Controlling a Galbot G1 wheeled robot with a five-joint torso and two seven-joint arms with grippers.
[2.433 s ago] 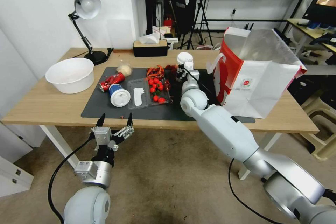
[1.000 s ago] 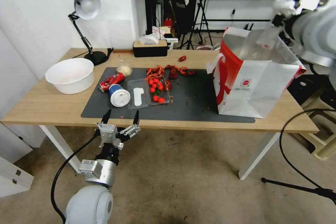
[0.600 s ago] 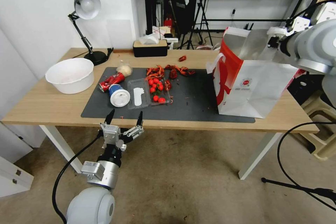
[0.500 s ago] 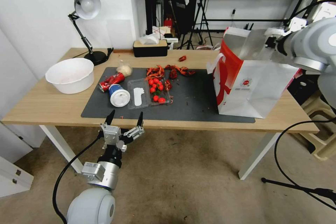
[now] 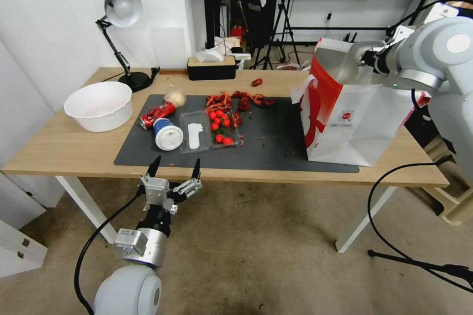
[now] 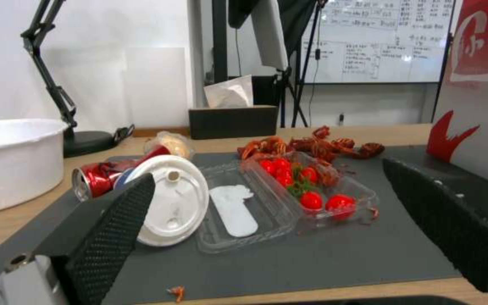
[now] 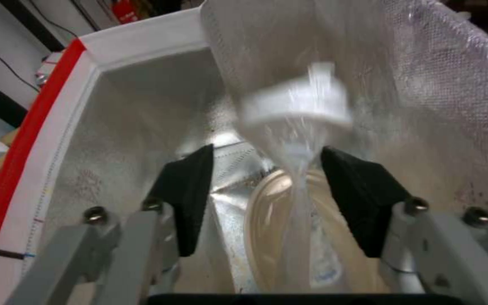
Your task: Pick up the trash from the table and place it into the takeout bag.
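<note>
Now that your right gripper (image 7: pixel 267 199) has spread its fingers over the boxy white-and-red takeout bag (image 5: pixel 362 123) at the bench's three o'clock, the white-lidded paper cup (image 7: pixel 298 110) drops inside, while your left gripper (image 5: pixel 175 170), fingers released, waits at six o'clock.

Our right arm raised, left arm low.
Right gripper (image 7: pixel 264 199) fingers spread wide, pointing down; left gripper (image 5: pixel 175 170) fingers apart, pointing forward in front of the table's (image 5: pixel 59 152) near edge.

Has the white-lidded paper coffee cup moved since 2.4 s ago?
Yes. The white-lidded paper coffee cup went from the right gripper's hold into the white-and-red paper takeout bag, falling between the right end effector's open fingers.
</note>
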